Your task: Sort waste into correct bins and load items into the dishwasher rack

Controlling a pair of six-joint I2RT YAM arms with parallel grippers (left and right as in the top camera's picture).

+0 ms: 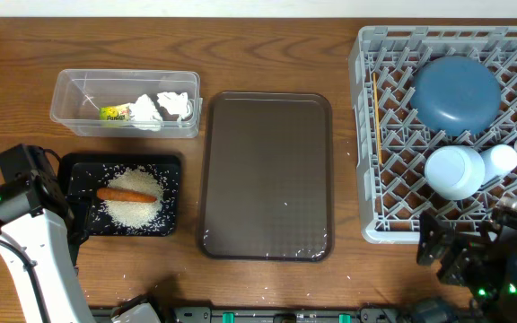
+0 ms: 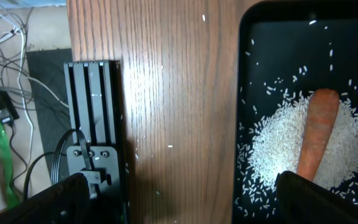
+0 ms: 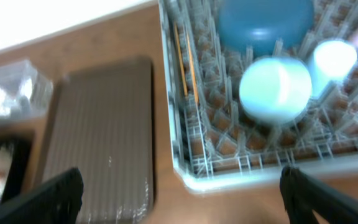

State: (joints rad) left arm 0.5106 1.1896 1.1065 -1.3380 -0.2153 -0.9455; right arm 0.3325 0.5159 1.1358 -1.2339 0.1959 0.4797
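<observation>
**A:** On the left of the surface point(image 1: 16, 72), the black tray point(image 1: 172, 167) carried the rice point(image 1: 137, 213), with the carrot point(image 1: 128, 194) laid flat across the heap.

**B:** Which way did it point?

**A:** From overhead its long axis ran side to side across the tray, very slightly tilted. The left wrist camera turned that round, and there the carrot stood nearly upright in the frame.

**B:** What did that camera add?

**A:** Loose grains on the bare wood beside the tray, and a black bracket point(image 2: 92, 118) with cables at the surface's edge. Overhead showed the clear tub point(image 1: 61, 106) behind the tray, with the tissues point(image 1: 167, 106) and the wrapper point(image 1: 113, 113) inside.

**B:** And the left gripper point(image 2: 182, 183)?

**A:** Jaws spread wide with nothing between them, hovering over the tray's edge and the wood.

**B:** Over to the rack.

**A:** The dishwasher rack point(image 1: 363, 179) sat on the right, with the brown tray point(image 1: 266, 170) between it and the bins. The chopsticks point(image 1: 377, 117) lay along its left wall, long axis running near side to far side. The dark-blue dish point(image 1: 456, 94) sat at the back, the light-blue bowl point(image 1: 454, 170) in front of it, and the white cup point(image 1: 501, 160) just beside the bowl.

**B:** The right wrist view?

**A:** Blurred, but it split the chopsticks into two sticks where overhead gave one thin line. The right gripper point(image 3: 180, 177) hung before the rack's near rim, jaws wide apart and empty.
</observation>
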